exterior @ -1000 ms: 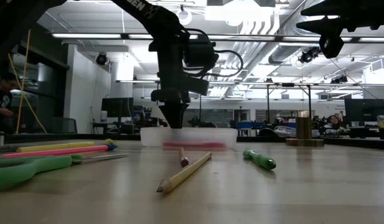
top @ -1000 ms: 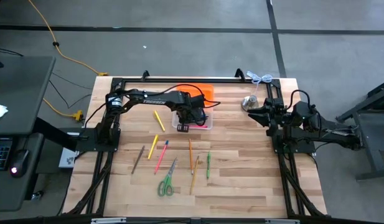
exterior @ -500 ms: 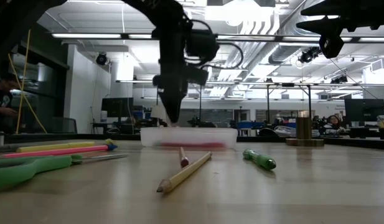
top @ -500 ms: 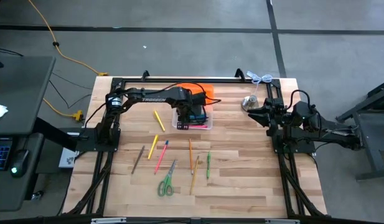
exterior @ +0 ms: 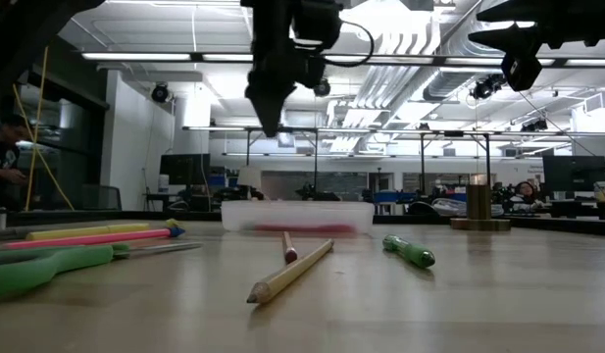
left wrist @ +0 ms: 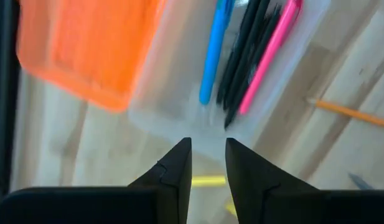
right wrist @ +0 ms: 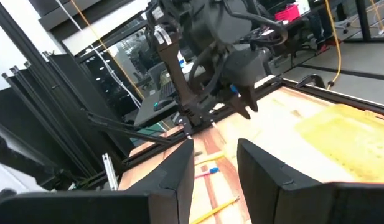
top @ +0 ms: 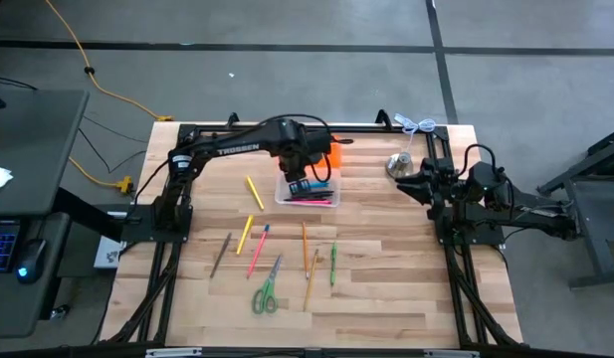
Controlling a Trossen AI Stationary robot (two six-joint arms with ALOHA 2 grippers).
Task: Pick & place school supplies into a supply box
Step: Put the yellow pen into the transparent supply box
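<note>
The supply box (top: 311, 196), clear with an orange lid (top: 327, 151) hinged open at its far side, sits at the table's far middle. In the left wrist view it (left wrist: 179, 118) holds a blue pen (left wrist: 215, 50), dark pens (left wrist: 248, 53) and a pink pen (left wrist: 269, 53). My left gripper (left wrist: 208, 144) hangs open well above the box (exterior: 297, 216), pointing down, nothing between its fingers. Loose school supplies lie nearer: yellow pencil (top: 253, 192), pink pen (top: 258, 249), green-handled scissors (top: 266, 289), green pen (top: 333, 264). My right gripper (right wrist: 215, 157) waits open at the table's right edge.
A silvery bell-like object (top: 399, 164) stands at the far right beside the right arm. More pencils (top: 305, 249) and a dark one (top: 220, 255) lie in the table's middle. A black frame (top: 287, 127) runs along the far edge. People sit in the room behind.
My left gripper has risen straight up out of the supply box to well above it, and its wrist has rolled on the way. The pens stay lying in the box. The right arm has kept still.
</note>
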